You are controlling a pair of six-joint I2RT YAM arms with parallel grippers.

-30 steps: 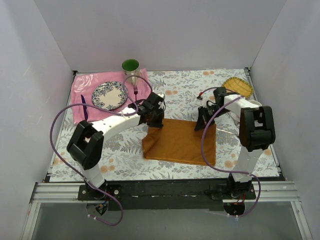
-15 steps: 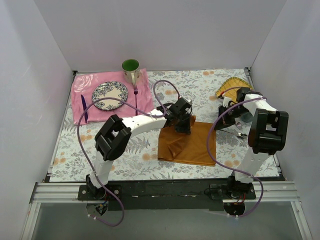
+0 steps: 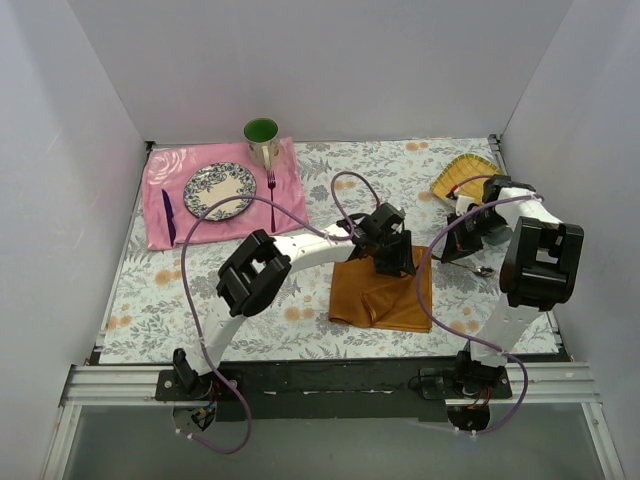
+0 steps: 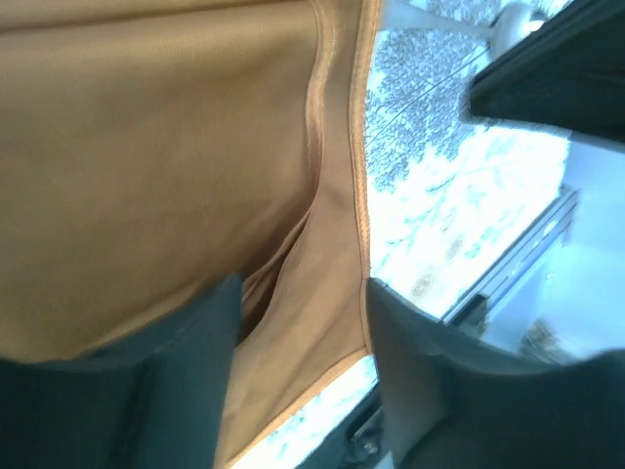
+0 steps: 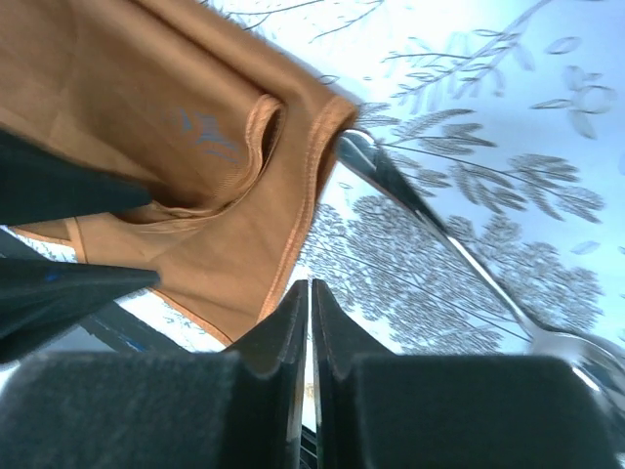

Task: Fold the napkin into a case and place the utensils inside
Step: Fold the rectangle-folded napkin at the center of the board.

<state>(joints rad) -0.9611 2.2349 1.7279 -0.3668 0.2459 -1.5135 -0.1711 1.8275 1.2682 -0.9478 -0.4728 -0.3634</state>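
Observation:
The rust-orange napkin (image 3: 382, 297) lies doubled over into a narrower piece near the table's middle right, its hemmed edges stacked (image 4: 337, 195). My left gripper (image 3: 393, 262) hovers over its far edge, open, with cloth showing between the fingers (image 4: 303, 327) but not pinched. My right gripper (image 3: 462, 238) is to the right of the napkin (image 5: 195, 147), shut with nothing in it (image 5: 311, 293). A silver spoon (image 3: 481, 269) lies on the tablecloth just right of the napkin, its handle running past my right fingers (image 5: 439, 234).
A pink cloth (image 3: 160, 175) at the back left carries a patterned plate (image 3: 219, 190), a purple fork (image 3: 271, 185) and a purple knife (image 3: 168, 215). A green-lined cup (image 3: 262, 138) stands on its back right corner. A yellow dish (image 3: 463, 174) sits at the back right.
My left gripper carried the napkin's left side rightward, folding it over, then opened. My right gripper left the napkin's far right corner and moved right, over the spoon.

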